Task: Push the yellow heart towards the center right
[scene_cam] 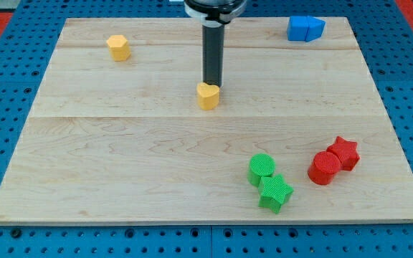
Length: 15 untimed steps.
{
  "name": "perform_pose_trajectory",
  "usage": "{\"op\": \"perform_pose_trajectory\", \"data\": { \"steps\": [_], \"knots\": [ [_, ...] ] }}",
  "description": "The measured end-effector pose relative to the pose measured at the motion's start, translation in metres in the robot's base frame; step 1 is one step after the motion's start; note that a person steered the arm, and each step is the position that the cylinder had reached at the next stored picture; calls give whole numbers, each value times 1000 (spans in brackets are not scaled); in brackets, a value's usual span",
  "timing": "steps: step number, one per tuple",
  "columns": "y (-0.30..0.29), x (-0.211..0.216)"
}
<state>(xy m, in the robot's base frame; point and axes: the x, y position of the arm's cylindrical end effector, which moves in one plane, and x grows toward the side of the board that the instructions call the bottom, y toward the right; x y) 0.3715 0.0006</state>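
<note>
The yellow heart (208, 95) lies near the middle of the wooden board (120, 165), a little above centre. My tip (212, 84) stands right at the heart's top edge, touching or nearly touching it from the view's top. The dark rod rises straight up from there to the top of the view.
A yellow hexagon-like block (119, 48) sits at the top left. Two blue blocks (305, 29) sit together at the top right. A red cylinder (325, 168) and red star (343, 152) touch at the lower right. A green cylinder (262, 169) and green star (274, 192) touch at the bottom.
</note>
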Motion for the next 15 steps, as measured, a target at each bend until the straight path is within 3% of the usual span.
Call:
{"op": "perform_pose_trajectory", "data": {
  "steps": [1, 3, 4, 6, 8, 14, 15],
  "knots": [
    [-7, -14],
    [-45, 17],
    [-32, 46],
    [17, 24],
    [3, 3],
    [168, 11],
    [129, -6]
  ]
}}
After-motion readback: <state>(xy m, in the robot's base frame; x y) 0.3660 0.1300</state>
